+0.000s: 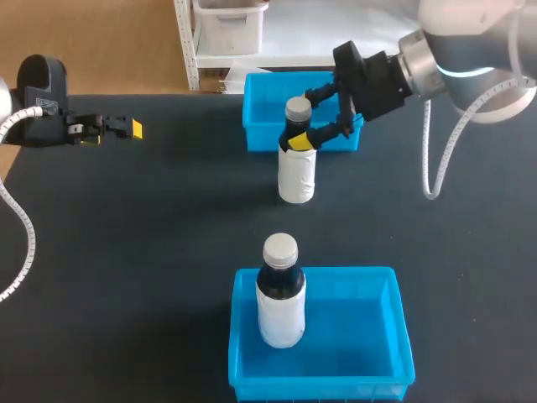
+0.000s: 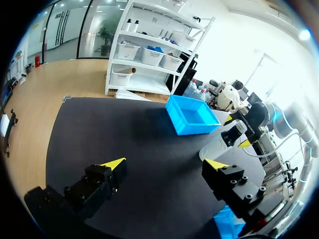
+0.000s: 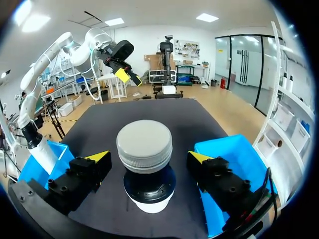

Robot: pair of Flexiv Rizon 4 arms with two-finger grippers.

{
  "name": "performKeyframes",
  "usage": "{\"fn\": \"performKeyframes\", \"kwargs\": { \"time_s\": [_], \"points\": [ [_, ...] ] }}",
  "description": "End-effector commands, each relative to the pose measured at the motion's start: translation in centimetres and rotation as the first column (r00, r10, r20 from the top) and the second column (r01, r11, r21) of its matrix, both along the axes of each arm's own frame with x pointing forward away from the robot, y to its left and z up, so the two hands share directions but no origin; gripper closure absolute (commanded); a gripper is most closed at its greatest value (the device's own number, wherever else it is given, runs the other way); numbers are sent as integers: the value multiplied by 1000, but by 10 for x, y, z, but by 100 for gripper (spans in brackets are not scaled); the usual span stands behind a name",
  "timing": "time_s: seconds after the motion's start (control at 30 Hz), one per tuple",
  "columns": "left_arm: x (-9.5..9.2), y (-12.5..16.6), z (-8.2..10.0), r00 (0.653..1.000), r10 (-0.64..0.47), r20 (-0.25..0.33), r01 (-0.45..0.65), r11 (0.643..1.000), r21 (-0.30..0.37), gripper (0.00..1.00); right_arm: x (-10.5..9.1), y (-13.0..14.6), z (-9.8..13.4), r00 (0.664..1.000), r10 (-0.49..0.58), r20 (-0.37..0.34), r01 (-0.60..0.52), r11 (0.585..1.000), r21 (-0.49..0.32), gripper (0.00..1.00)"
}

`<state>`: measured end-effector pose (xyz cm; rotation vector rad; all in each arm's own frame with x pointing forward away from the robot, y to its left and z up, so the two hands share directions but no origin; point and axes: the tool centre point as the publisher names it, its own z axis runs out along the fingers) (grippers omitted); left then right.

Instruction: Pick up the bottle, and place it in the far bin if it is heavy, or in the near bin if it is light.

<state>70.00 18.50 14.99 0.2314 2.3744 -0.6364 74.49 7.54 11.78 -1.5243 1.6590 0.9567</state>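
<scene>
While upright, bottle (image 3: pixel 144 164) between right fingers (image 3: pixel 98 157), untouched.

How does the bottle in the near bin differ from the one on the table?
The near-bin bottle stands inside the near bin; the table bottle stands on the table before the far bin. The right claw, open, flanks the table bottle; the near-bin bottle is untouched. Both are upright, grey-capped, white-labelled.
</scene>
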Motion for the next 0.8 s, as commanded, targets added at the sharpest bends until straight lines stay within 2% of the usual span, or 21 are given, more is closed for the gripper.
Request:
{"fn": "performKeyframes", "kwargs": {
  "time_s": [0.03,0.07,0.1,0.17,0.3,0.47,0.57,0.67,0.8],
  "points": [
    [0,0,0,1000,0,0,0,1000,0,0,3,1,-1,1000,7,-2,-7,1000,8,21],
    [0,0,0,1000,0,0,0,1000,0,0,3,1,-1,1000,7,-2,-7,1000,8,31],
    [0,0,0,1000,0,0,0,1000,0,0,3,1,-1,1000,8,-2,-8,1000,9,36],
    [0,0,0,1000,0,0,0,1000,0,0,2,1,-2,1000,9,-2,-9,1000,9,51],
    [0,0,0,1000,0,0,0,1000,0,0,2,2,-3,1000,9,-5,-9,1000,9,55],
    [0,0,0,1000,0,0,0,1000,0,0,0,3,-1,1000,10,-3,-10,1000,11,65],
    [0,0,0,1000,0,0,0,1000,0,0,-1,3,1,1000,11,1,-11,1000,10,76],
    [0,0,0,1000,0,0,0,1000,0,0,-2,1,5,1000,10,7,-10,1000,11,99],
    [0,0,0,1000,0,0,0,1000,0,0,-3,-1,16,1000,7,16,-7,1000,17,100]
  ]
}}
